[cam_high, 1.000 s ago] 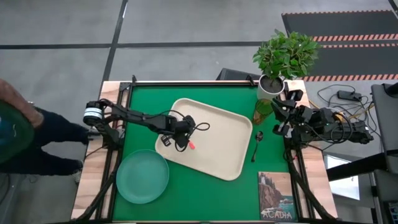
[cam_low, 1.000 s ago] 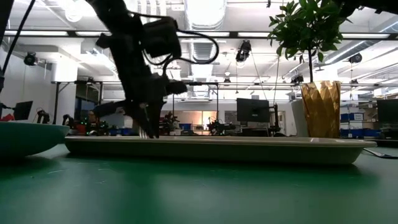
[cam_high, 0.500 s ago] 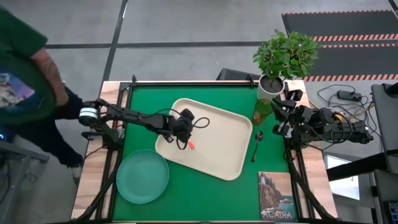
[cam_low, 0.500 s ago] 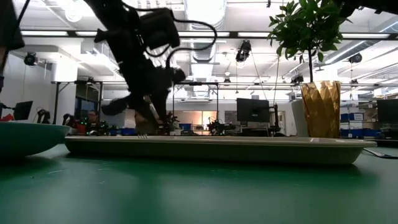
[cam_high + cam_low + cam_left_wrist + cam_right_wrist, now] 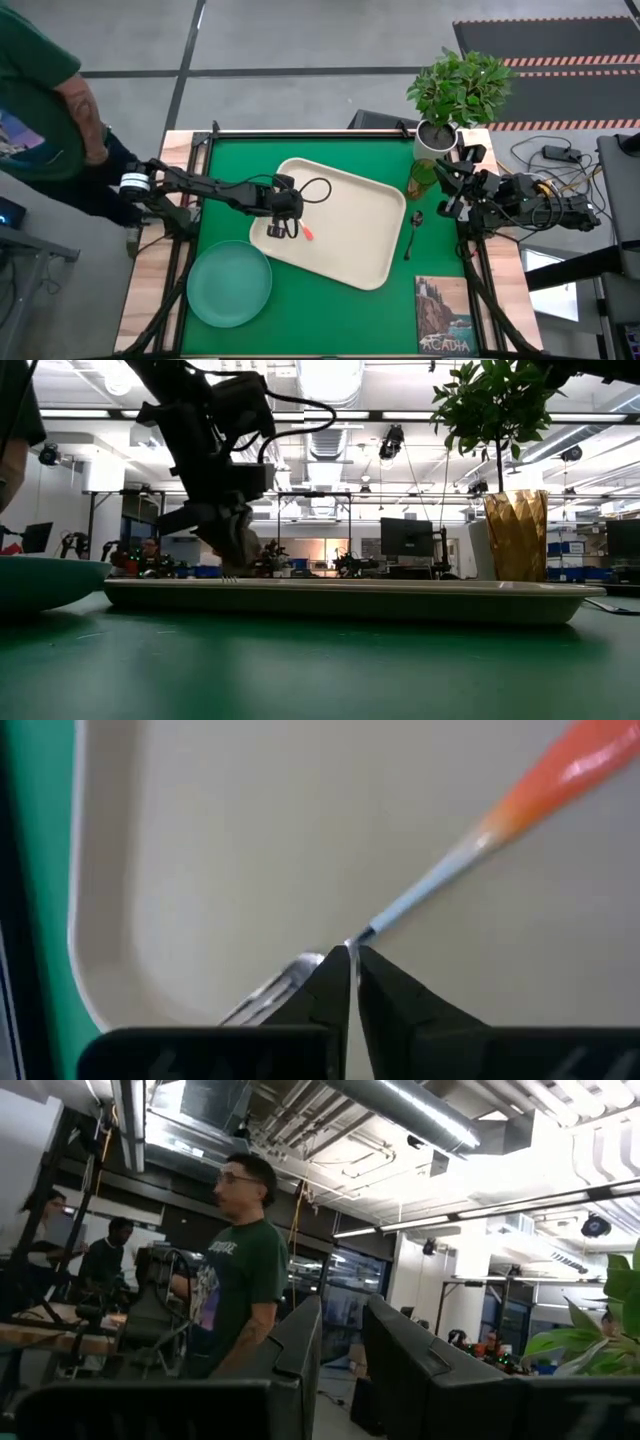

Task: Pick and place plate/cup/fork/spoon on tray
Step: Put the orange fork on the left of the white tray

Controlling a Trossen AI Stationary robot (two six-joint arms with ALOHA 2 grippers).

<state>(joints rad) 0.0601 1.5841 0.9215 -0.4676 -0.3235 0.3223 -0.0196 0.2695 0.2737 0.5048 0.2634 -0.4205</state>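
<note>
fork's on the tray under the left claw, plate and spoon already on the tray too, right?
Not quite. The fork lies on the tray at the left claw, but the high view shows the plate and spoon on the green mat, off the tray.

Robotics lab in an open industrial hall. Exposed ceiling ducts (image 5: 400,1105) and strip lights (image 5: 330,375) overhead, monitors (image 5: 405,538) and workbenches far across the room, hazard-striped floor mat (image 5: 560,50) on grey concrete, loose cables (image 5: 555,155) right of the table, person (image 5: 235,1285) in green shirt standing by equipment.
</note>
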